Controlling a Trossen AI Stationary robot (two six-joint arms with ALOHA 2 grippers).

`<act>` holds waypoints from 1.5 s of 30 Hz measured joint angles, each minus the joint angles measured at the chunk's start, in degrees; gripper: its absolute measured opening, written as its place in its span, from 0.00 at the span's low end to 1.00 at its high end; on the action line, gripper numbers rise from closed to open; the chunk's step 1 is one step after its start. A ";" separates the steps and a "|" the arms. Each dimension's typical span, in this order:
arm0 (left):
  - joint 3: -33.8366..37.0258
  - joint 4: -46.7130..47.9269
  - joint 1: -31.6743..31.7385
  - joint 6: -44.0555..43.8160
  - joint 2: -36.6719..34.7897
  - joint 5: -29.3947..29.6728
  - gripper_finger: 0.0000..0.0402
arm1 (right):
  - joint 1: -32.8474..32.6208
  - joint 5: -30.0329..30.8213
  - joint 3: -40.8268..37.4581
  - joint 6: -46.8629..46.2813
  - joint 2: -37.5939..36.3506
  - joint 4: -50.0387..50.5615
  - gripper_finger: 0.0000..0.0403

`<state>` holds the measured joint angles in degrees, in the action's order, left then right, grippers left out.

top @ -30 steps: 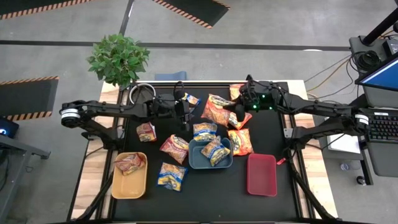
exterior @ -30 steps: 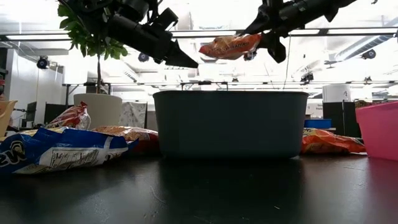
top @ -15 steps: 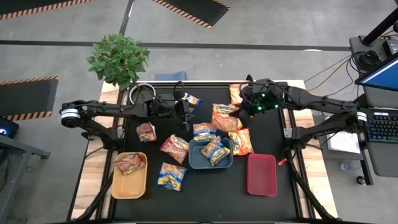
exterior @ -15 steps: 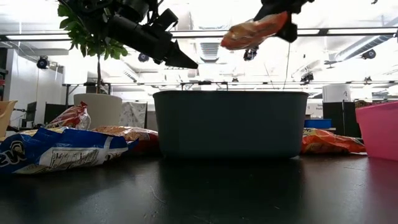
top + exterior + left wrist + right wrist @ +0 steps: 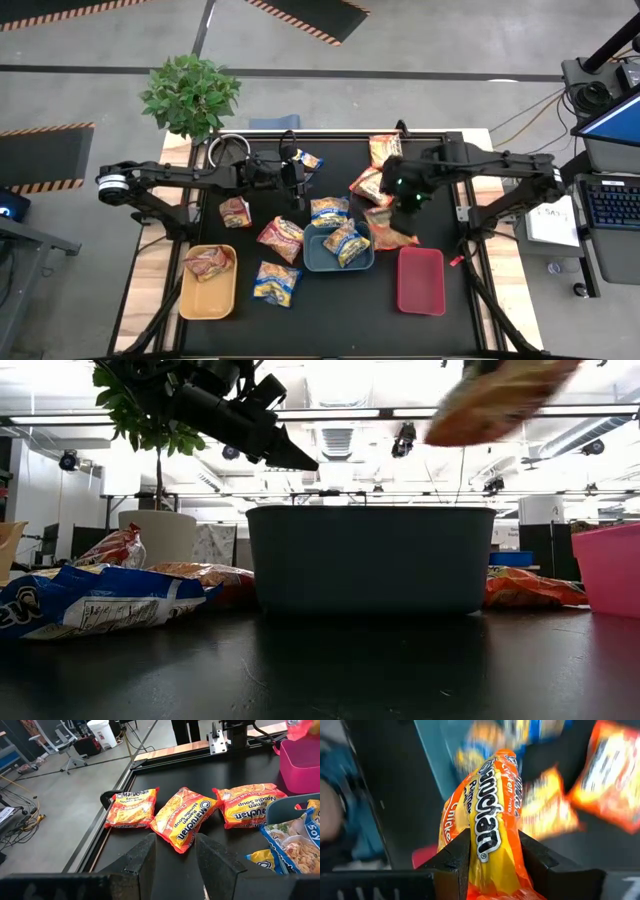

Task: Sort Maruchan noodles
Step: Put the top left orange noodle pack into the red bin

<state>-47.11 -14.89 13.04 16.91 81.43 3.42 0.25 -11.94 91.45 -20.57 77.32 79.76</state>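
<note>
Now mid-carry: right gripper (image 5: 492,851) clenched on orange packet (image 5: 492,815). You pick its tray; red tray (image 5: 420,281) at 5 o'clock. Left gripper (image 5: 173,851) empty, parted.

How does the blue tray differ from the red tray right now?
The blue tray holds blue-and-yellow noodle packets; the red tray holds none. The blue tray sits mid-table; the red tray sits further toward the right arm's side. The right hand, shut on an orange packet, hovers near them. Both trays are plain rectangles resting flat.
</note>
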 joint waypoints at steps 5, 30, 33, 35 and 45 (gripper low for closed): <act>0.00 0.02 0.00 -0.01 0.00 0.00 0.30 | -4.75 -0.02 1.35 -2.33 2.18 7.95 0.27; 0.02 1.88 0.02 -1.40 0.02 0.00 0.30 | -16.67 2.64 0.07 4.72 6.33 10.28 0.27; 0.02 1.94 0.00 -1.40 0.02 0.02 0.30 | -16.67 3.48 -0.70 8.49 7.58 10.23 0.27; 0.02 2.21 0.00 -1.40 0.02 0.02 0.30 | -17.37 3.65 -1.78 11.69 8.20 10.18 0.27; 0.02 2.24 0.00 -1.39 0.02 0.02 0.30 | -24.43 3.15 -9.83 21.96 8.06 10.16 0.27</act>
<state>-47.09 -12.66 13.04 15.52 81.45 3.44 -24.18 -8.79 81.61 1.38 85.38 89.93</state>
